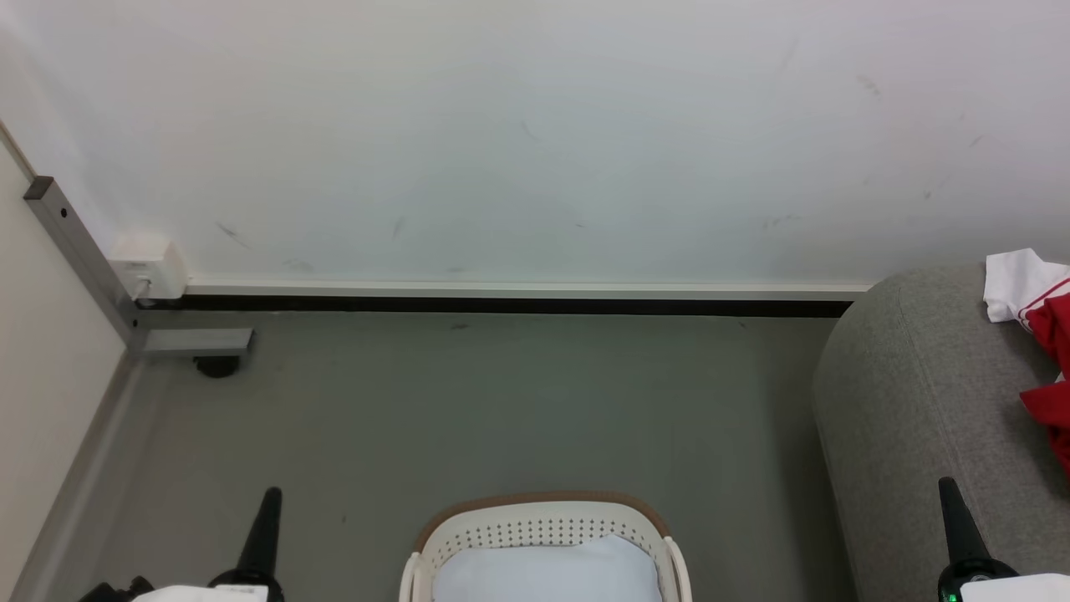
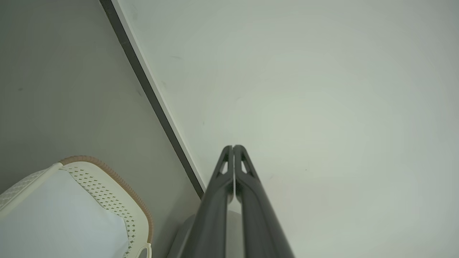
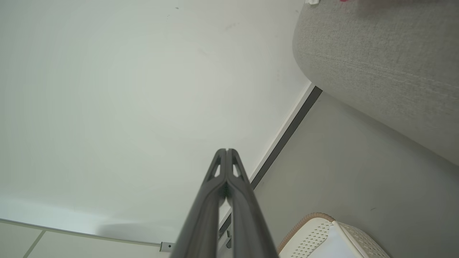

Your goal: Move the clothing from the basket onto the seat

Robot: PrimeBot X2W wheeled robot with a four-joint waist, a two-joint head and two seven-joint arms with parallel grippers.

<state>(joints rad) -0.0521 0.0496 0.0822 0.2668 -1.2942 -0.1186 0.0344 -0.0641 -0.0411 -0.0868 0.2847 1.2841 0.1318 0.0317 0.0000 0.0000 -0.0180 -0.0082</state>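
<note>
The cream-white basket (image 1: 543,531) with a brown rim stands on the floor at the bottom centre of the head view, and a pale white-blue pad (image 1: 547,573) lies inside it. The basket (image 2: 107,190) shows at the lower left of the left wrist view, and the basket (image 3: 322,236) at the lower right of the right wrist view. Red clothing with white trim (image 1: 1041,326) lies on the grey seat (image 1: 919,401) at the right edge. My left gripper (image 2: 233,147) is shut and holds nothing, left of the basket. My right gripper (image 3: 226,150) is shut and empty, in front of the seat (image 3: 376,64).
A white wall (image 1: 535,134) with a dark baseboard runs across the back. A grey metal post with a white box (image 1: 150,267) and a foot with a caster (image 1: 216,364) stand in the left corner. Grey floor (image 1: 501,401) lies between wall, basket and seat.
</note>
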